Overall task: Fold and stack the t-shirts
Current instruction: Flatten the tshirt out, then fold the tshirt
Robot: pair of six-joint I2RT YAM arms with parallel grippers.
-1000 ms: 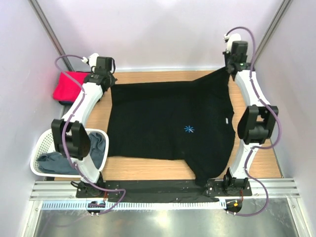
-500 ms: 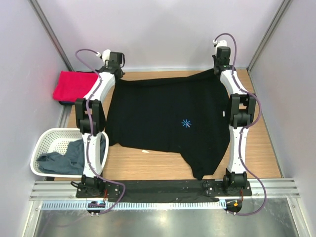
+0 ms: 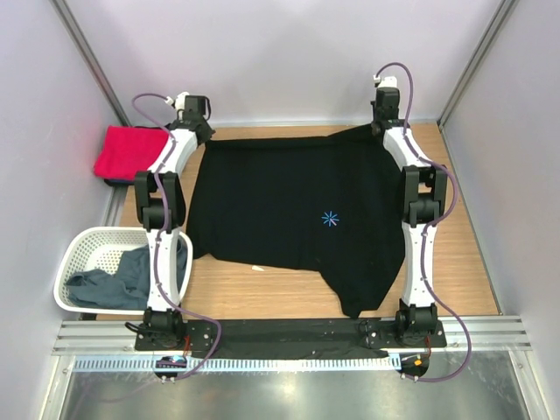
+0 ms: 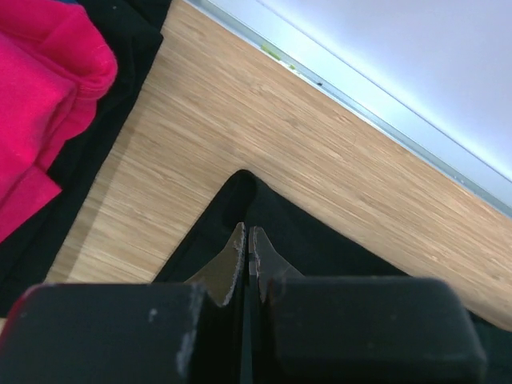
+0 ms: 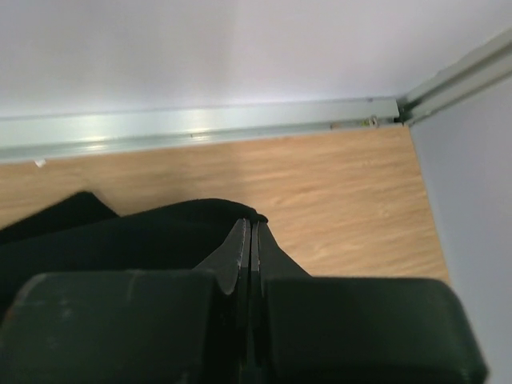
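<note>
As both arms (image 3: 418, 197) stretch forward, jaws pinching black t-shirt (image 3: 297, 210) corners

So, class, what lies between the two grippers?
The black tee: its far edge runs from the left gripper to the right gripper, each shut on a corner. The top view shows it.

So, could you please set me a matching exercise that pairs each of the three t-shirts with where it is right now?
Things:
1. black t-shirt
2. red t-shirt
3. grey-blue t-shirt

Places:
A. lying in the white basket
B. spread across the table, far corners pinched by the left gripper and right gripper
C. folded, at the far left

Pairs: 1-B, 2-C, 3-A
</note>
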